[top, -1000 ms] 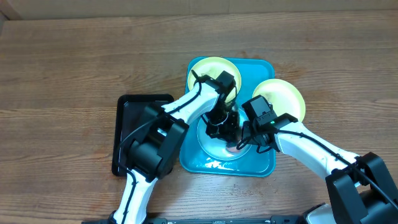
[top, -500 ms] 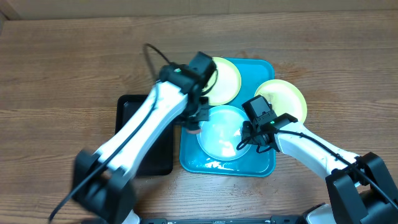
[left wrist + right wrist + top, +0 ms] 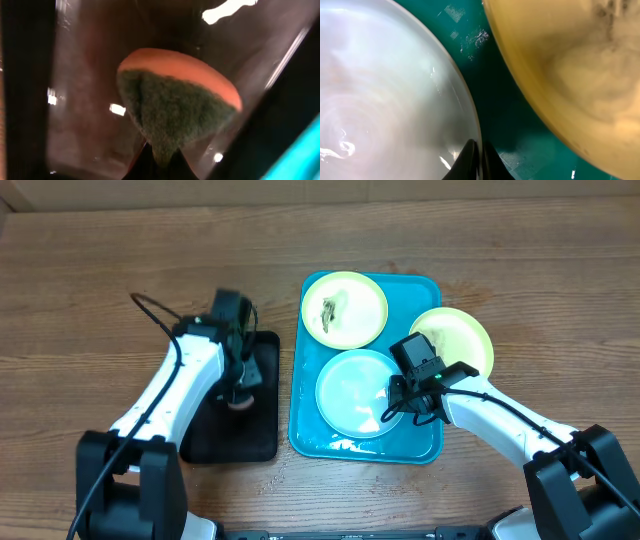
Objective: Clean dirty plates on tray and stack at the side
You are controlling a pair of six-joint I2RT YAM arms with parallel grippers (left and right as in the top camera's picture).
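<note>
The blue tray (image 3: 304, 430) holds a wiped pale plate (image 3: 350, 390) at the front and a smeared plate (image 3: 345, 308) at the back. A third plate (image 3: 455, 335) overlaps the tray's right rim. My right gripper (image 3: 395, 408) is shut on the front plate's right rim (image 3: 470, 120), with the third plate (image 3: 560, 65) beside it. My left gripper (image 3: 238, 398) is shut on an orange sponge with a green scrub face (image 3: 175, 100) and holds it over the black tray (image 3: 215, 430).
The black tray lies left of the blue tray on the wooden table (image 3: 100, 290). Its glossy floor (image 3: 85, 100) fills the left wrist view, with a strip of the blue tray (image 3: 305, 150) at the right.
My left arm has swung left with the sponge, from the front plate to over the black tray. The front plate is now uncovered. The right arm has not moved.
</note>
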